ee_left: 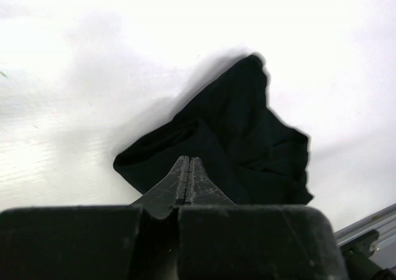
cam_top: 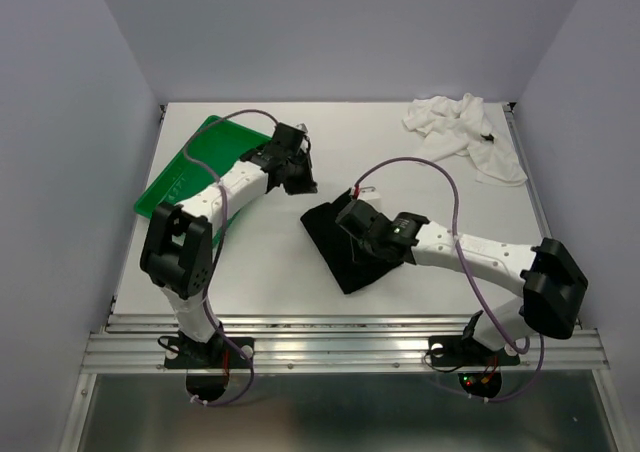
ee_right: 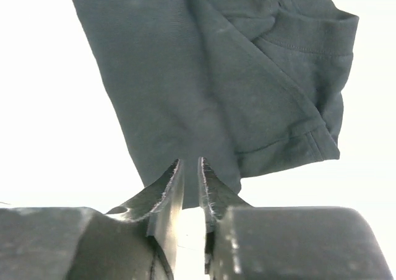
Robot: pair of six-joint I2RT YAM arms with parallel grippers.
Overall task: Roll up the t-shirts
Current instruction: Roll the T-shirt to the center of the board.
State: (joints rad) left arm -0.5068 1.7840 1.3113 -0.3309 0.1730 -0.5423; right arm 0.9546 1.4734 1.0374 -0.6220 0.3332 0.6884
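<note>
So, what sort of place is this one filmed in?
Probably a lab robot cell, not a home: plain walls box in a white table, and the left arm and right arm are bolted to a metal rail at its near edge.

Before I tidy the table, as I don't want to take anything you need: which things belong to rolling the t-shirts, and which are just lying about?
For the job:
- black t-shirt, bunched at the table's middle
- white t-shirt, crumpled at the far right

Just lying about:
- green tray, at the far left
</note>
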